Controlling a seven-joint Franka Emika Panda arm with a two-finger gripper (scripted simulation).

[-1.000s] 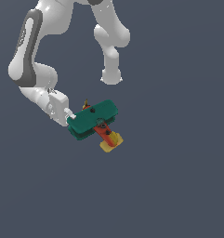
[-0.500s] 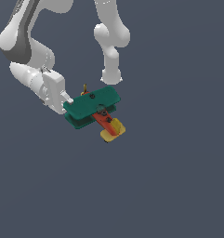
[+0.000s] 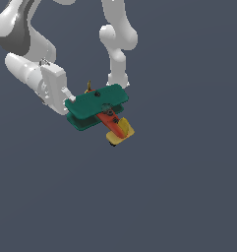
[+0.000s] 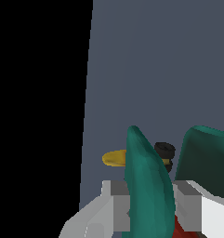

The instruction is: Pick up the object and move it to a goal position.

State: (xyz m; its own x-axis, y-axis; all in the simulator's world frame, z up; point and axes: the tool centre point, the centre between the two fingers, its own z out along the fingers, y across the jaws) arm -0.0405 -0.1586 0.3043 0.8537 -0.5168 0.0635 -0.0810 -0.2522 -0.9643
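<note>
Clearly the toy biplane [image 3: 98, 110] sits at the end of the white arm [image 3: 29, 59], toward the exterior view's left and above the middle of the frame. Its two dark-green wings [image 3: 96, 102] are stacked one over the other and run roughly level. The red-orange body [image 3: 110, 122] points down toward the exterior view's right and ends in the yellow tail [image 3: 121, 132]. A small dark wheel shows just under the tail. At the far side of the wings a bit of yellow, probably the propeller nose, pokes up above the upper wing.

The gripper [image 3: 69, 103] meets the plane at the wing ends nearest the arm, on the exterior view's left. In the wrist view the gripper [image 4: 149, 204] has one grey finger [image 4: 115, 204] on each side of a green wing [image 4: 148, 186], with both pads pressed against it, so the claw is clamped on the wing. A second green wing [image 4: 206, 158] stands just beside the first, and a sliver of red body shows low between the fingers. Beyond the wing lie a yellow blade [image 4: 114, 158] and a small black knob [image 4: 164, 149].

Behind everything is a plain grey-blue ground [image 3: 179, 187], and no shadow shows beneath the plane
</note>
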